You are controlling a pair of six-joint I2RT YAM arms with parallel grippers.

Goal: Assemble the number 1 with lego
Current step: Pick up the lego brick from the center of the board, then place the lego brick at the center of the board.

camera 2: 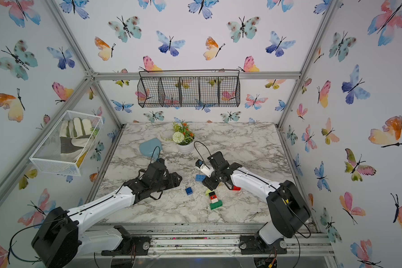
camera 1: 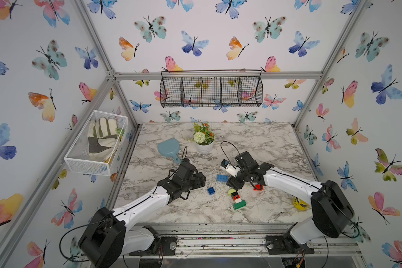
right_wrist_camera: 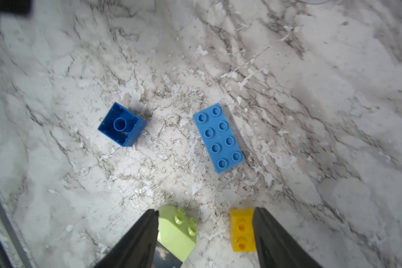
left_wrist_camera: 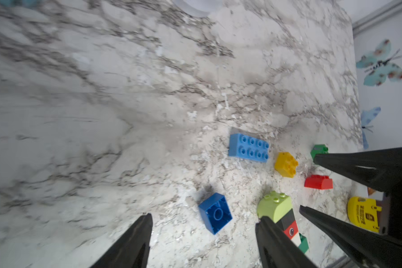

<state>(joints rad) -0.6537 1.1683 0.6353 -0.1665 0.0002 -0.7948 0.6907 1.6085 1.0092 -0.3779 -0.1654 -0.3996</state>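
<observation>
The lego lies loose on the marble table (camera 1: 265, 143). A long light-blue brick (camera 1: 222, 178) sits studs up. A small dark-blue brick (left_wrist_camera: 215, 213) lies upside down, just ahead of my open left gripper (left_wrist_camera: 204, 217) and not touching it. A lying stack runs from a lime brick (right_wrist_camera: 176, 232) through black, red and white to a green brick (camera 1: 239, 204). My right gripper (right_wrist_camera: 204, 211) stands open, with the lime brick beside one finger and a yellow brick (right_wrist_camera: 241, 229) beside the other. A red brick (left_wrist_camera: 318, 182) and a small green brick (left_wrist_camera: 318, 149) lie near its fingers.
A yellow tape measure lies at the front right by the right arm. A potted plant (camera 1: 204, 139) and a blue-grey dustpan stand at the back. A black wire basket (camera 1: 211, 91) hangs on the back wall, a white one with gloves (camera 1: 95, 143) on the left.
</observation>
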